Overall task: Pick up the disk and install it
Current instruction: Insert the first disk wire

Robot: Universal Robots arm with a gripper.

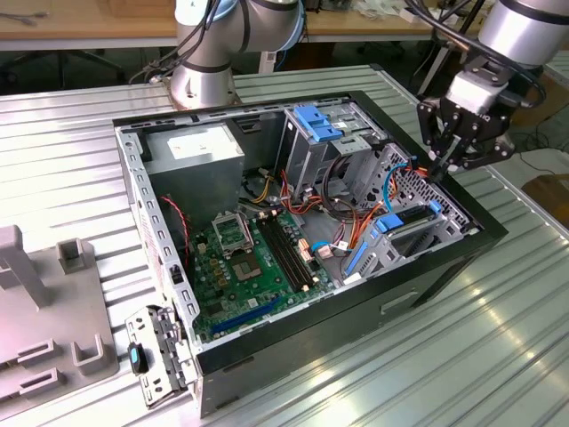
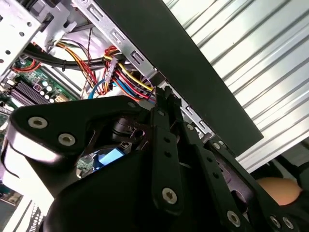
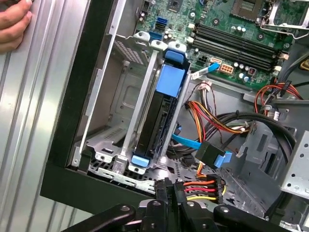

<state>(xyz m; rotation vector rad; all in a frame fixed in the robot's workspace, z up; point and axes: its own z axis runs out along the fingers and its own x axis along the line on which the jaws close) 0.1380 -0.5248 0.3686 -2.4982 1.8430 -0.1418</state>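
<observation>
My hand (image 1: 447, 165), fingers nearly closed and gripping something, hangs over the open computer case's (image 1: 418, 294) edge at the exterior view's right. The disk (image 3: 161, 113) sits in its drive bay inside the case, blue carrier rail showing, near my fingertips (image 3: 166, 191).

Open black computer case (image 1: 356, 294) laid on ribbed metal counter (image 1: 498, 338), green motherboard (image 1: 249, 267) exposed inside. End effector (image 1: 442, 165) positioned above case edge at exterior view's right, fingertips drawn close together. Disk (image 1: 411, 224) with blue rail seated in silver cage just below. Grey fixture (image 1: 44, 329) placed at exterior view's left.
</observation>
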